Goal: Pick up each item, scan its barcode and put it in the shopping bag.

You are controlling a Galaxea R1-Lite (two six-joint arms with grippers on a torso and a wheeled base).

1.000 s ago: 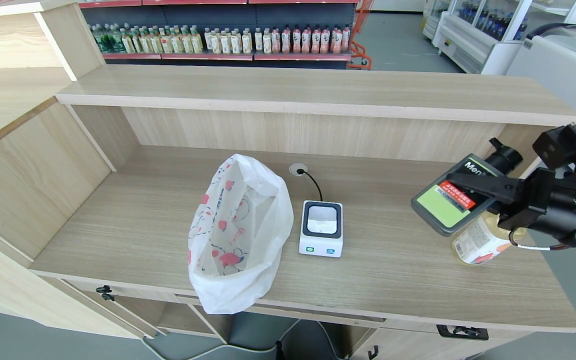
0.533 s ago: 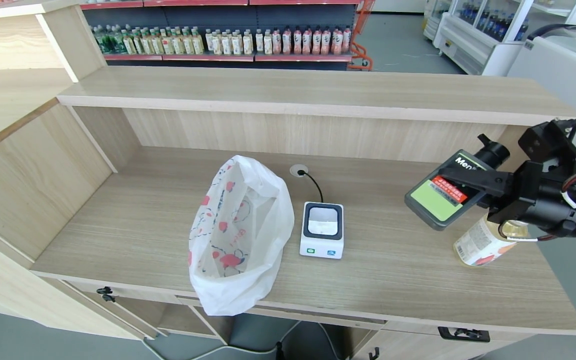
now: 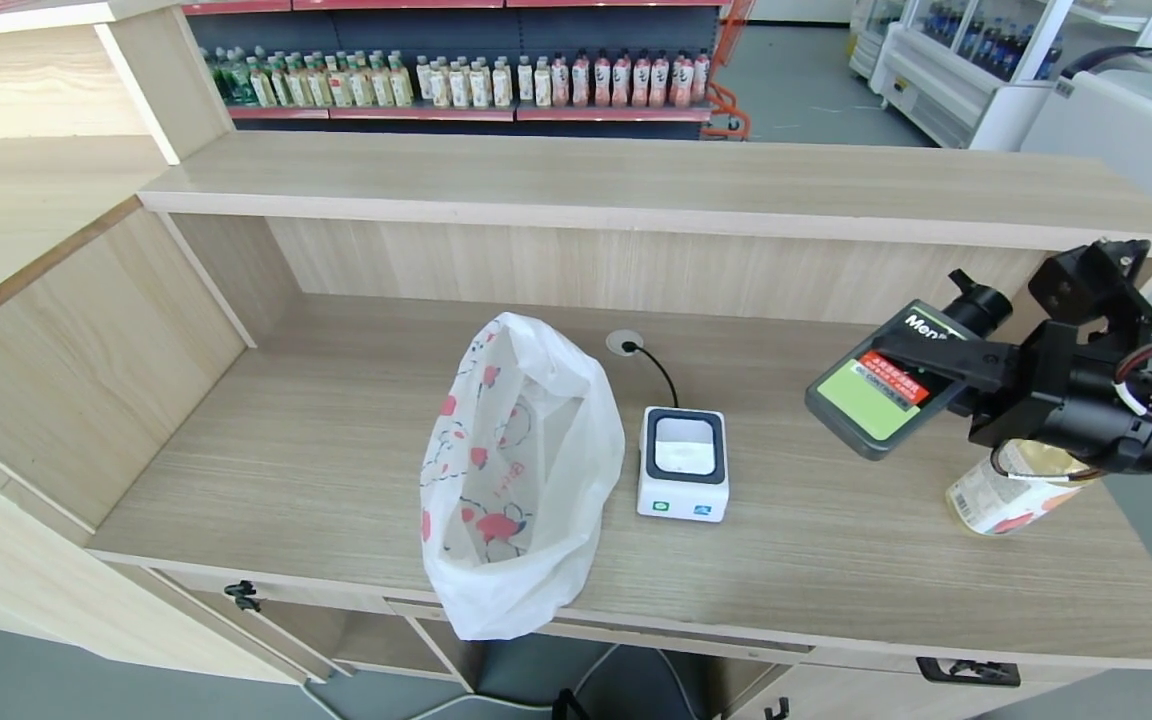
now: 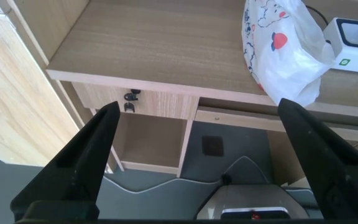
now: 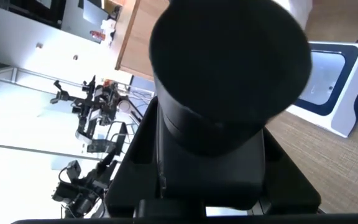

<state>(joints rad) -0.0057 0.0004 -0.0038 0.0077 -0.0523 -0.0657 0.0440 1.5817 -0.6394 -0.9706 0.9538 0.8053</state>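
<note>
Right hand [image 3: 936,372]: held above the surface's [image 3: 836,560] right end, clamped on tilted grey green-labelled bottle [image 3: 861,402]. Left hand [image 4: 194,165]: fingers spread wide, low before the surface's front edge.

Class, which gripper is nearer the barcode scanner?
Right. The right gripper, shut on the dark bottle, hangs above the counter just beside the scanner; the left gripper sits below the counter's front edge, beyond the shopping bag.
</note>
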